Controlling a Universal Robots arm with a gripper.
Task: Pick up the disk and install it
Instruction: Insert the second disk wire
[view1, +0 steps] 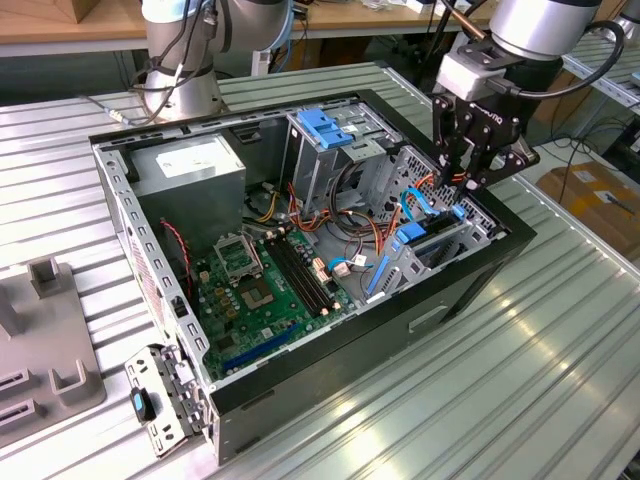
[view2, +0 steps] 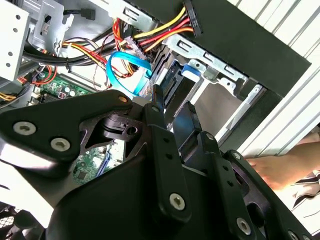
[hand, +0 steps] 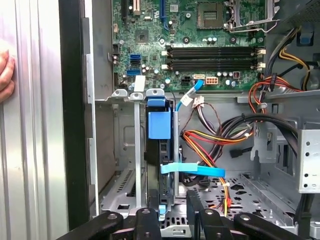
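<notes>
The disk (hand: 154, 165) stands on edge in the drive bay at the front corner of the open computer case (view1: 470, 280), its blue rail tab uppermost. The exterior view shows the disk (view1: 428, 238) under my gripper (view1: 468, 185), toward that view's right. My gripper (hand: 172, 212) hovers just above the bay and is open, with one black finger on each side of the disk's upper edge and a gap between fingers and disk. In the second wrist view the fingers (view2: 156, 112) frame the bay's blue latch (view2: 192, 70). A light-blue flat cable (hand: 192, 170) crosses beside the disk.
A grey power-supply box (view1: 190, 170), the green motherboard (view1: 260, 290) and bundled red, yellow and orange wires (hand: 215, 140) fill the case. A blue-topped drive cage (view1: 325, 125) stands at the back. A person's hand (hand: 5, 75) rests outside the case wall. A grey fixture (view1: 40, 340) sits on the table.
</notes>
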